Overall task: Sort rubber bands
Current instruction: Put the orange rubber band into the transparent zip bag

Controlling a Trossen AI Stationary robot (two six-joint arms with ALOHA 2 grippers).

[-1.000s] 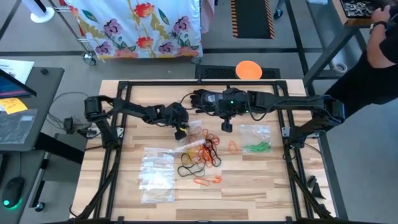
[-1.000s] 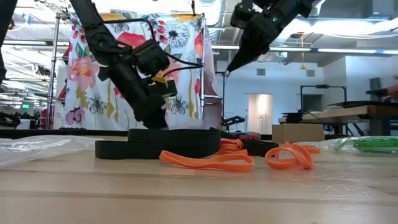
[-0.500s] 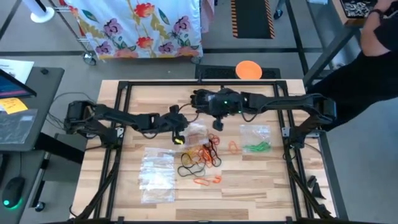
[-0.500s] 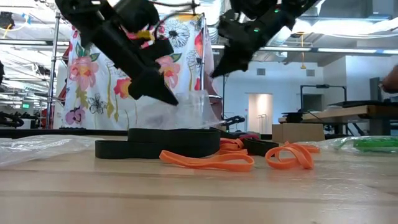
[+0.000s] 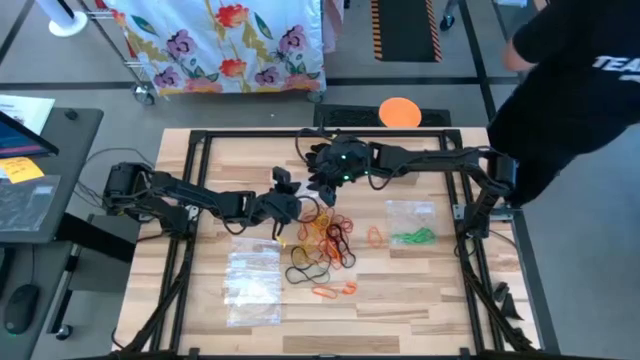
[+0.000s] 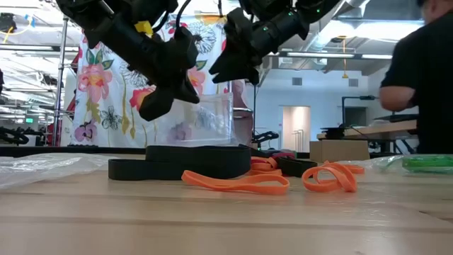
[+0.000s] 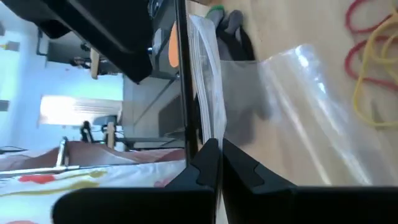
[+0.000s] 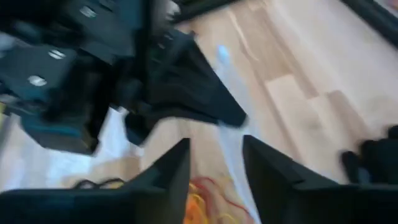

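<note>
Now your left end effector (image 6: 164, 99) pinches the clear plastic bag (image 6: 205, 122) closed; your right end effector (image 8: 214, 165), fingers apart, hovers at its mouth, the pile of thin coloured rubber bands (image 5: 330, 240) toward the near edge.

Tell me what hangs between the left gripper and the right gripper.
A clear bag, lifted above the rubber bands: the left gripper pinches one edge and the open right gripper is at the other. The low view shows it best.

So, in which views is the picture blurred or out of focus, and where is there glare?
Right wrist view: motion blur smears the whole frame, the open right gripper included. Left wrist view: the left gripper, shut on the clear plastic bag, is soft, and the bag catches glare. Low view: the orange rubber bands are sharp, the bright room behind washed out.
</note>
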